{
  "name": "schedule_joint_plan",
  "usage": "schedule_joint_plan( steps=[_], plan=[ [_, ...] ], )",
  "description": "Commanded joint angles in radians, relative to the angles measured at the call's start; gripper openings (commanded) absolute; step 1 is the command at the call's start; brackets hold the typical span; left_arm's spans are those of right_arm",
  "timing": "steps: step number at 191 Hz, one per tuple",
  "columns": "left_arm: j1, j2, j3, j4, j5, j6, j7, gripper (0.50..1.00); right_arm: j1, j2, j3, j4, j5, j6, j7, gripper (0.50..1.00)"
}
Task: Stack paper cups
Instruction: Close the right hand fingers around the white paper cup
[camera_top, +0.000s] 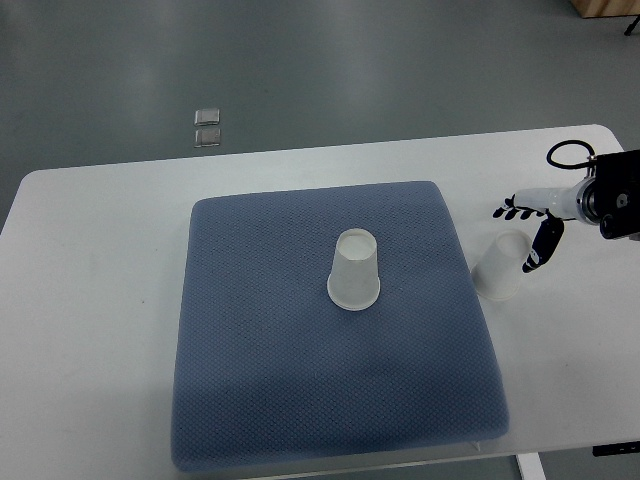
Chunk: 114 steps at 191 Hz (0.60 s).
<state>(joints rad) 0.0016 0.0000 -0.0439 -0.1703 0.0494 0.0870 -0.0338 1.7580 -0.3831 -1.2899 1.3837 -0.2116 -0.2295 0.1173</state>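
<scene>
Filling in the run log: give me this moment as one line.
right hand: open, at cup on table, not gripping | cup on blue mat: upside down | left hand: not in view | stack: not yet done

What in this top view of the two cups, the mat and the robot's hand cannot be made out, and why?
- Right hand: whether it touches the cup on the table; the fingertips overlap its rim.
- Right arm: cut off by the right edge.
- Left arm: out of view.
- Two small items on the floor: too small to identify.
- Cup on the mat: its inside is unclear.
</scene>
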Motion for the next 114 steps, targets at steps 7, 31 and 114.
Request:
schedule_joint_plan(
  steps=[7,31,114],
  plan=[
    [0.000,0.000,-0.001,0.000,0.001,-0.001,0.000,1.000,-0.037,0.012,0.000,-0.006,0.000,-0.036,-0.002,0.913],
    [0.000,0.000,0.001,0.000,0.000,-0.001,0.000,1.000,-0.052,0.015,0.000,-0.014,0.000,-0.051,-0.002,0.905],
    [0.000,0.000,-0.001,0.000,0.000,0.000,0.000,1.000,-0.048,0.018,0.009,-0.014,0.001,-0.053,-0.002,0.879]
  ],
)
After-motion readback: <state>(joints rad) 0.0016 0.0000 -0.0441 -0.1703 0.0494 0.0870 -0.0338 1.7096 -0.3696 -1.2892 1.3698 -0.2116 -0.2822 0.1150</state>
